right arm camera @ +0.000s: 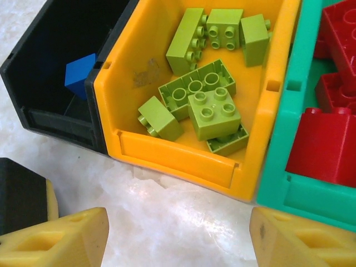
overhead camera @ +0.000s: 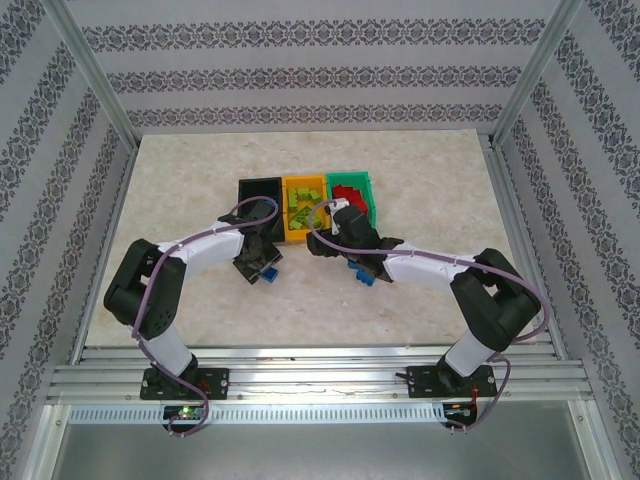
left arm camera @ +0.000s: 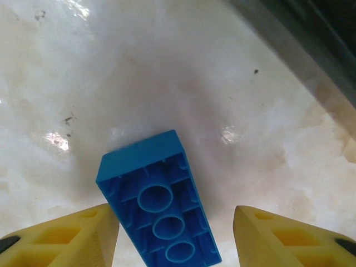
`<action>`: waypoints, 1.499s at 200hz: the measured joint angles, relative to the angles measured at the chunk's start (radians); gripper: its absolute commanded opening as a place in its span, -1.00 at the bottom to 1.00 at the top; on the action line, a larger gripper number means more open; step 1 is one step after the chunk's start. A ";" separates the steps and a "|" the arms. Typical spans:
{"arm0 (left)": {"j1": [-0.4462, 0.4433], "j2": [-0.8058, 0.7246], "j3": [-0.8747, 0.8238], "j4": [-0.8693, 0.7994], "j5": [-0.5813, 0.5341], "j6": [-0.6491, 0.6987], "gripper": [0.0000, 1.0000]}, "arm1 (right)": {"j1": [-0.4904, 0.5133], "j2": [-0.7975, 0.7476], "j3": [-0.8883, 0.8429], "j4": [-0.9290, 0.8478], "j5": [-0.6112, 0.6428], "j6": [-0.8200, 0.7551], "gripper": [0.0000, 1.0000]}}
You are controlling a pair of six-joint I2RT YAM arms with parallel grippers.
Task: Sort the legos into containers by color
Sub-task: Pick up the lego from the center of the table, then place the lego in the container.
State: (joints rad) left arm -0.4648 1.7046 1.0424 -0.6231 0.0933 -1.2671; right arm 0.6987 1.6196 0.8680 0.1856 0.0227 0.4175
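Three containers stand in a row: a black bin (overhead camera: 258, 189) (right arm camera: 50, 67) holding one blue lego (right arm camera: 79, 75), an orange-yellow bin (overhead camera: 303, 207) (right arm camera: 183, 158) with several lime legos (right arm camera: 214, 111), and a green bin (overhead camera: 352, 195) (right arm camera: 283, 183) with red legos (right arm camera: 325, 147). My left gripper (overhead camera: 264, 267) (left arm camera: 175, 245) is open and low over the table. A blue lego (left arm camera: 158, 208) (overhead camera: 271, 273) lies underside up between its fingers, close to the left one. My right gripper (overhead camera: 335, 225) (right arm camera: 178, 245) is open and empty, in front of the orange-yellow bin.
Another blue lego (overhead camera: 362, 275) lies on the table under my right forearm. The left arm's black wrist (right arm camera: 19, 194) sits close beside my right gripper's left finger. Marble tabletop (overhead camera: 450, 200) spreads open to the right and left of the bins.
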 measured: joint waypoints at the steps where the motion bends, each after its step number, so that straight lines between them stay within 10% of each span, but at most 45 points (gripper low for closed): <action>1: 0.000 0.001 0.000 0.000 0.000 0.000 0.11 | 0.000 0.000 -0.001 0.000 0.000 0.000 0.37; 76: 0.000 -0.032 -0.034 0.013 -0.026 0.008 -0.52 | 0.000 -0.009 -0.020 -0.001 0.019 -0.006 0.37; 205: 0.029 -0.267 -0.024 0.212 -0.060 0.417 -0.45 | 0.000 -0.085 -0.095 -0.003 0.046 0.002 0.37; 300: 0.158 0.087 0.418 0.124 -0.050 0.760 -0.35 | 0.000 -0.246 -0.192 -0.048 0.108 0.010 0.38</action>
State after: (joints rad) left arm -0.3069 1.7920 1.4609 -0.4988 0.0429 -0.5072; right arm 0.6983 1.3731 0.6758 0.1375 0.1303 0.4278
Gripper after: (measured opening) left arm 0.321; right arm 0.687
